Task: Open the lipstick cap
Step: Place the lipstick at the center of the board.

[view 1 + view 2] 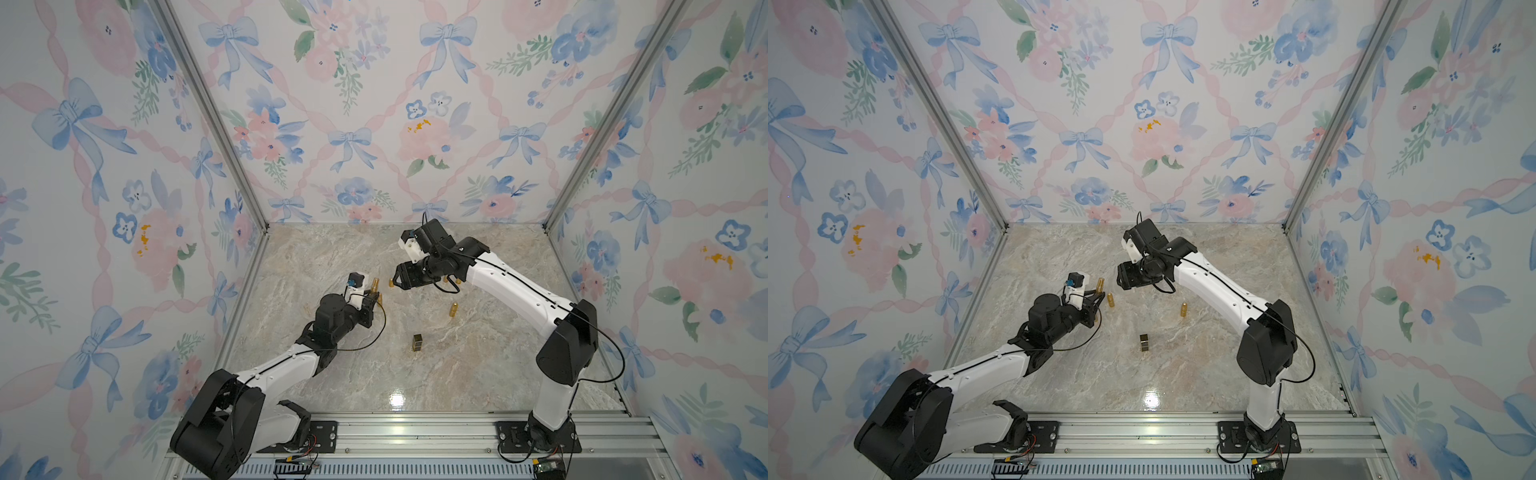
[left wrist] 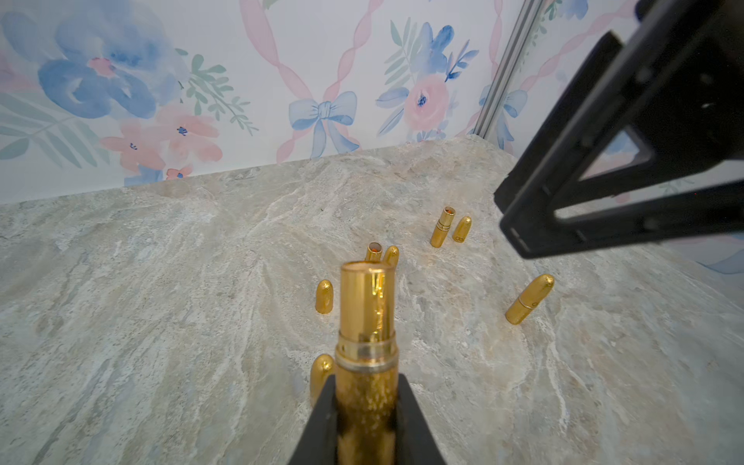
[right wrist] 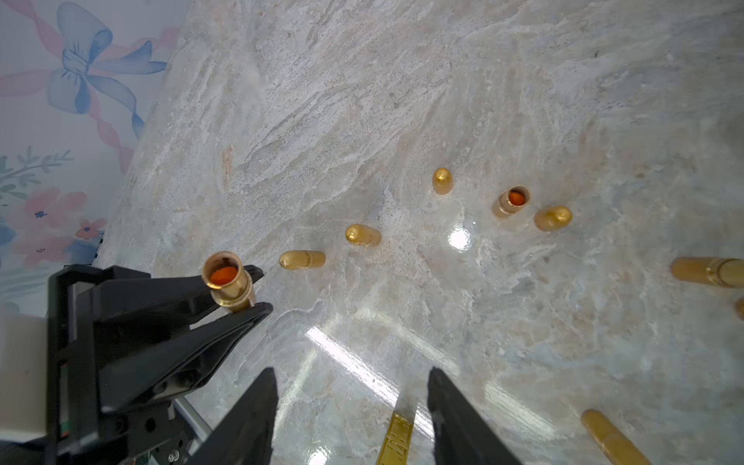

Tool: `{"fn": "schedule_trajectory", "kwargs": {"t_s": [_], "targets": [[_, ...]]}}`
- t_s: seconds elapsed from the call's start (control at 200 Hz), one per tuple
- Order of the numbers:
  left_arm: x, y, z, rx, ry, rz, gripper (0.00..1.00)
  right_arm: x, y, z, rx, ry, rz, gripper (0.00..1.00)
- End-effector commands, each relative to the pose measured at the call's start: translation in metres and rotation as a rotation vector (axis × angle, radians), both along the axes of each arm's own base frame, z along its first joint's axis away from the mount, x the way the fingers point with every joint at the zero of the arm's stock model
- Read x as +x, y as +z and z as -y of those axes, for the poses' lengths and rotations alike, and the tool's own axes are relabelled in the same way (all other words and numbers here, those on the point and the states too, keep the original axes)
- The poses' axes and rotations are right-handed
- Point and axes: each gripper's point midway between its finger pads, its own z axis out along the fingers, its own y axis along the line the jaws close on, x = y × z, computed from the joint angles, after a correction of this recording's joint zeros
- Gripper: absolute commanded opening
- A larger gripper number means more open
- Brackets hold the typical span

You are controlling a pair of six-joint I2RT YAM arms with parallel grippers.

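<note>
Marble-patterned tabletop [image 1: 478,374], closed in by flowered walls [image 1: 374,83], is being shared by two arms. The lipstick tube [image 2: 366,314] is being grasped by the left claw [image 2: 366,380] at its lower body, with its open mouth being pointed away from the claw; the cap is already off. A loose cap [image 3: 302,259] is being seen on the table just beyond the tips of this claw, but whether it is this tube's own cap cannot be told. The right claw [image 3: 351,374] is being shown released, jaws parted with nothing between them, raised opposite the left claw.

Two dangers are being judged possible. Several small caps [image 3: 362,234] and another open tube [image 3: 511,201] are standing ahead of the right claw, so a low sweep could knock them over and send them rolling. The held tube is being gripped only low, so a bump could tilt it in the grip.

The orange stick [image 3: 223,274] inside the tube's mouth is being shown by the right wrist view only; in the left wrist view just the gold rim is being seen. In both top views a square gold case [image 1: 417,343], nearer the arm bases than either claw, is being shown whole.
</note>
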Motion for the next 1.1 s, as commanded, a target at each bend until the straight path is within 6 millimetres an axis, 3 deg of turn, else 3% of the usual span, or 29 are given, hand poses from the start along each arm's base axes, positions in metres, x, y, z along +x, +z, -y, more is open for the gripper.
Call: {"fn": "schedule_trajectory", "kwargs": {"t_s": [0.0, 0.08, 0.255, 0.78, 1.095], "targets": [[-0.001, 0.016, 0.017, 0.000, -0.079, 0.055, 0.00, -0.023, 0.009, -0.016, 0.151, 0.032, -0.111, 0.62], [-0.003, 0.016, 0.022, 0.005, -0.096, 0.058, 0.00, -0.028, 0.013, -0.025, 0.216, 0.040, -0.135, 0.62], [-0.008, 0.021, 0.033, 0.004, -0.140, 0.075, 0.00, -0.019, 0.008, -0.035, 0.234, 0.025, -0.148, 0.61], [-0.012, 0.030, 0.036, -0.006, -0.153, 0.095, 0.00, -0.018, -0.012, -0.050, 0.225, 0.049, -0.176, 0.41], [-0.010, 0.034, 0.036, -0.007, -0.144, 0.106, 0.00, -0.020, -0.014, -0.058, 0.248, 0.063, -0.185, 0.30]]}}
